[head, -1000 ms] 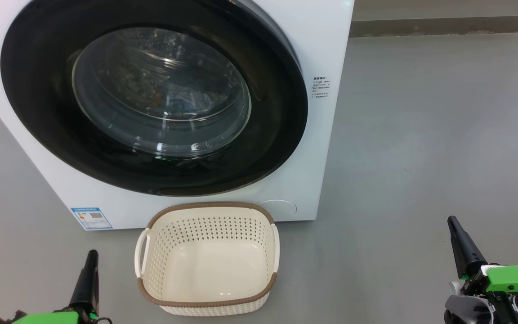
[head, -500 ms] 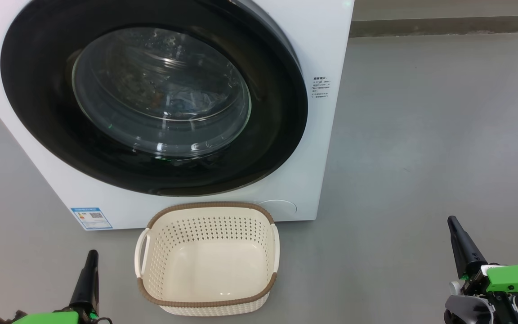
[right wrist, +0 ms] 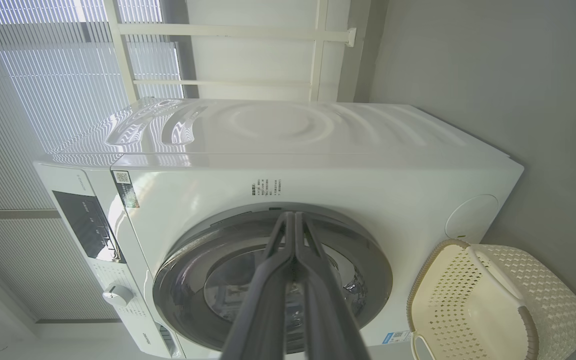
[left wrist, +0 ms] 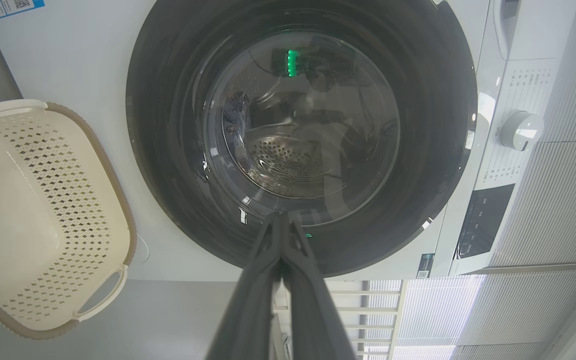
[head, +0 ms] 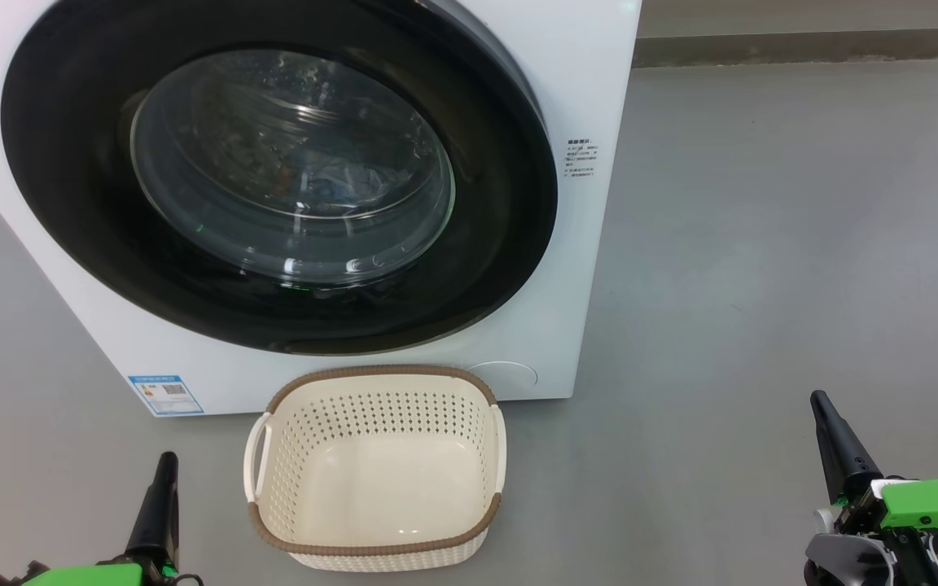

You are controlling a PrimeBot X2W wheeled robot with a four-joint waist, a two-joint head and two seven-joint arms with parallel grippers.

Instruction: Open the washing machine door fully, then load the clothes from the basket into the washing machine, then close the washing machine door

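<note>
Presently: door shut flush on washer, clothes dimly visible through it; basket empty, just before washer. Left gripper and right gripper: fingers pressed together, holding nothing. Risk: door perhaps not fully caught, may swing ajar

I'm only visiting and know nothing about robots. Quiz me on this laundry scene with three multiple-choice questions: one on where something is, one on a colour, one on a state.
1. Where does the basket stand relative to the washing machine?
A) on top of it
B) on the floor in front of it
C) inside it

2. What colour is the basket's rim?
A) brown
B) green
C) red

3. How is the machine's door?
A) wide open
B) shut
C) taken off

Answers:
1. B, the basket sits on the grey floor just before the machine's front.
2. A, a brown woven band runs round its cream sides.
3. B, the black-rimmed door lies flat against the machine.
</note>
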